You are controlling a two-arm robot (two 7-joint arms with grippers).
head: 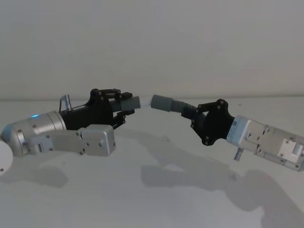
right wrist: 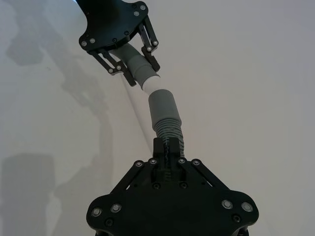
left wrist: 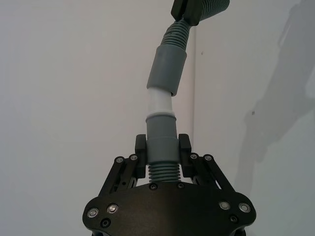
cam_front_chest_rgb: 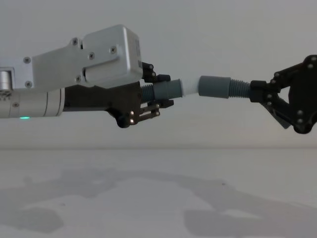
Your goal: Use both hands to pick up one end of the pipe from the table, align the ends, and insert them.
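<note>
Both grippers hold the pipe pieces in the air above the white table (head: 142, 199). My left gripper (head: 127, 103) (cam_front_chest_rgb: 166, 90) (left wrist: 162, 145) is shut on the short grey piece (cam_front_chest_rgb: 168, 89), whose whitish tip (cam_front_chest_rgb: 190, 87) (left wrist: 160, 104) points right. Opposite it, my right gripper (head: 192, 117) (cam_front_chest_rgb: 255, 91) (right wrist: 166, 147) is shut on the ribbed part of the longer piece (right wrist: 170, 129). Its wider grey collar (cam_front_chest_rgb: 215, 86) (head: 163, 103) (right wrist: 162, 104) faces the tip. Tip and collar mouth meet, at a slight angle in the wrist views. How far the tip sits inside is hidden.
The table (cam_front_chest_rgb: 148, 193) lies bare below the arms, carrying just their shadows. A plain pale wall stands behind it. In the left wrist view the right gripper (left wrist: 189, 14) shows far off, and in the right wrist view the left gripper (right wrist: 142, 71) does.
</note>
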